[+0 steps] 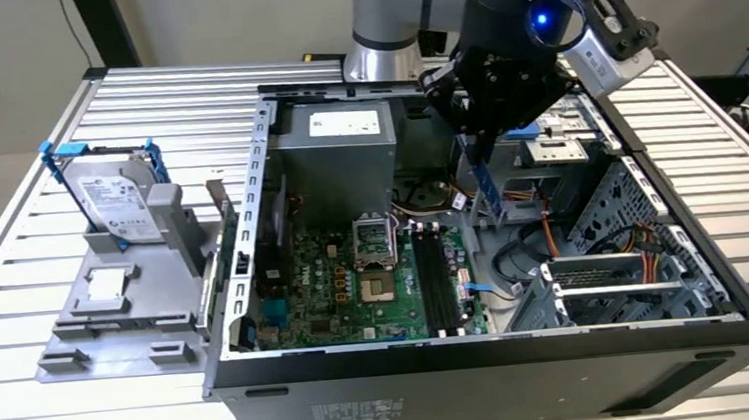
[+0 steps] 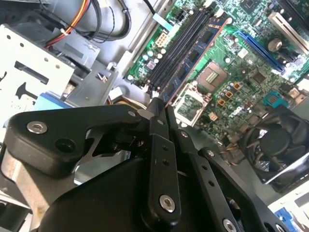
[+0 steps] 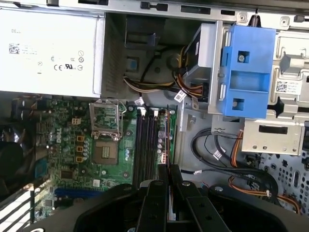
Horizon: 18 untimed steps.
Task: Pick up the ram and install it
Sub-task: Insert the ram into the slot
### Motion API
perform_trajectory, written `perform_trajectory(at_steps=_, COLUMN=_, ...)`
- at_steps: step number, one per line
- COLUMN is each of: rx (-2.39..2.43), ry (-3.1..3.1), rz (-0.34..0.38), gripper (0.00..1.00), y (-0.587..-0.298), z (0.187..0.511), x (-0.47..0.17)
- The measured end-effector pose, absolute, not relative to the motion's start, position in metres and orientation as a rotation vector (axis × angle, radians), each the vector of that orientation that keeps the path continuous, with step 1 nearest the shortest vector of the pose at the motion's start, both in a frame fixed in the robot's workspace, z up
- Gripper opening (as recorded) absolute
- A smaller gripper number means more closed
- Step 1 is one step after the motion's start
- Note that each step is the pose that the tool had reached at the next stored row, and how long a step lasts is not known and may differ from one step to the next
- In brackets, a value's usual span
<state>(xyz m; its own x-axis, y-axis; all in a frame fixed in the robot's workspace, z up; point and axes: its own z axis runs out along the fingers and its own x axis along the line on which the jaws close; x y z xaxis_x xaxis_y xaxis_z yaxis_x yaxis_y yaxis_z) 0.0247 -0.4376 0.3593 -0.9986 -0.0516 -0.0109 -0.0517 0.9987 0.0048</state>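
As the gripper (image 1: 477, 142) hovers over the open computer case (image 1: 493, 349), its fingers are clamped on the ram (image 1: 488, 189). The bluish stick hangs on edge above the motherboard (image 1: 341, 293), near the black slots (image 1: 436, 280) along the board's edge beside the drive cage (image 1: 595, 283), not yet seated.

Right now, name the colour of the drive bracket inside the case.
Light blue; the drive bracket shows best in the first wrist view.
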Motion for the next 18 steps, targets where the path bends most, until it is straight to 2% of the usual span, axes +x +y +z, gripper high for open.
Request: perform_trajectory(at_steps=18, rx=0.053, ry=3.13, rz=0.005, gripper=0.0, y=-0.438, z=0.325, x=0.025)
